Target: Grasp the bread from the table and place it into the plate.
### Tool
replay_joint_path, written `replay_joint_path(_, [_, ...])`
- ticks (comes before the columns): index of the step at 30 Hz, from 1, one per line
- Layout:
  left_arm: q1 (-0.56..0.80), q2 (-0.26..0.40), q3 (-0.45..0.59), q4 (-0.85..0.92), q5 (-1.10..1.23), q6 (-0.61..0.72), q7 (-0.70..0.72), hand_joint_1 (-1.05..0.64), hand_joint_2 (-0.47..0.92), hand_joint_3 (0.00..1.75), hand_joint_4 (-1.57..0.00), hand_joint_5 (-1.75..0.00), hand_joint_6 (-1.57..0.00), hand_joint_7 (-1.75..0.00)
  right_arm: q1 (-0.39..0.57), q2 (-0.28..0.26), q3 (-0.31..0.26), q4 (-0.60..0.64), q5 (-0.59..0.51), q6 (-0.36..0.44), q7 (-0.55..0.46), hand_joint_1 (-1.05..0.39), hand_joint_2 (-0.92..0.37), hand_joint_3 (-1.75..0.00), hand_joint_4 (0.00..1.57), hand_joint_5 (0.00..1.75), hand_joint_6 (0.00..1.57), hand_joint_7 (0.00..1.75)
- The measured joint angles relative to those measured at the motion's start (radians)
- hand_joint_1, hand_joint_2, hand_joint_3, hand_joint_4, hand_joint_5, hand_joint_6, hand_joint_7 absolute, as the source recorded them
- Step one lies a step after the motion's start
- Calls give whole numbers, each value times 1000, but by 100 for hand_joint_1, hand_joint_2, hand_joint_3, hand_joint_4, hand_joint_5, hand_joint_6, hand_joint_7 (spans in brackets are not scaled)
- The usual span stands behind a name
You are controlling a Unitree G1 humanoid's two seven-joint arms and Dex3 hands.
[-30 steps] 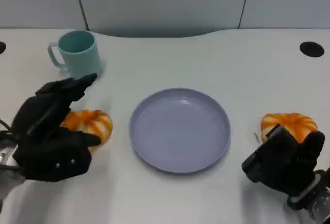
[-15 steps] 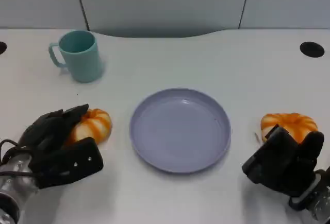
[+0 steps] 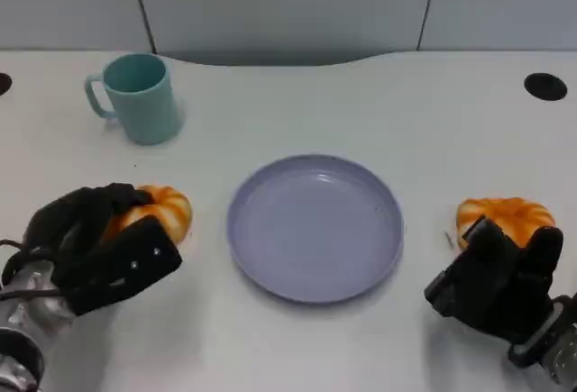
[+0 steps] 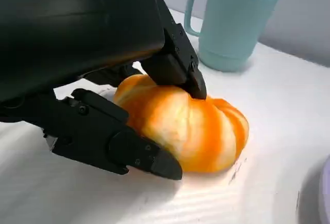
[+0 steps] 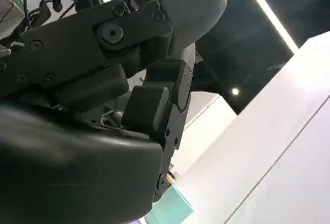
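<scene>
Your left bun [image 3: 160, 213] is glossy orange, ridged like a pumpkin, on the white table [image 3: 379, 95] left of the smooth lilac plate [image 3: 315, 226]. The left hand [image 3: 95, 246] is closing round it. A second bun [image 3: 505, 214] sits just beyond the curled, empty right hand [image 3: 500, 284]. A teal mug [image 3: 138, 97] stands behind.

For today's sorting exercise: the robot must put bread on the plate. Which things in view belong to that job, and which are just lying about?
Belongs to the job:
- left bread, with the left robot hand closing round it
- right bread
- plate

Just lying about:
- teal mug
</scene>
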Motion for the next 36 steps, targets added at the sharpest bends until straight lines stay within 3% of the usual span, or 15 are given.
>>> replay_joint_path(4, [-12, 0, 26, -1, -33, -58, 23, -3, 86, 0, -114, -14, -105, -14, -8, 0, 4, 4, -2, -2, 2, -74, -92, -5, 148, 0, 131, 0])
replay_joint_path(10, [-71, -15, 80, -23, -103, -200, 29, -17, 84, 0, -122, -11, -112, -13, -14, 5, 4, 3, -2, -30, -31, -73, -92, -6, 150, 1, 132, 0])
replay_joint_path(16, [-160, -83, 83, -63, -136, -342, -23, -13, 82, 0, -127, -9, -114, -11, -39, 9, 5, 12, -1, -33, -16, -76, -92, -5, 148, 0, 130, 1])
replay_joint_path(24, [-159, -195, -7, -65, -87, -387, -49, -15, 80, 0, -131, -6, -119, -8, -45, 36, 1, 15, -1, -90, -3, -80, -91, -4, 151, 2, 132, 2])
replay_joint_path(29, [-156, -238, -52, -60, -59, -387, -49, -9, 80, 0, -129, -4, -117, -6, -43, 43, 3, -4, 0, -86, -25, -77, -92, -3, 152, 2, 133, 1])
replay_joint_path(31, [-150, -246, -70, -53, -50, -386, -62, -12, 80, 0, -126, -2, -114, -4, -38, 43, 3, -20, 2, -85, -27, -76, -92, -4, 153, 2, 134, 1])
replay_joint_path(33, [-139, -250, -74, -45, -52, -379, -112, -21, 72, 1, -102, 0, -93, -1, -32, 46, 4, -38, 3, -85, -30, -74, -92, -4, 153, 1, 133, 1])
replay_joint_path(35, [-125, -250, -76, -40, -54, -359, -171, -23, 71, 0, -97, 0, -88, 0, -27, 49, 5, -49, 3, -79, -31, -74, -92, -5, 153, 1, 133, 1])
replay_joint_path(36, [-119, -250, -76, -39, -55, -350, -190, -40, 72, 1, -70, 0, -67, 0, -23, 49, 5, -52, 3, -75, -31, -72, -92, -6, 153, 1, 133, 1])
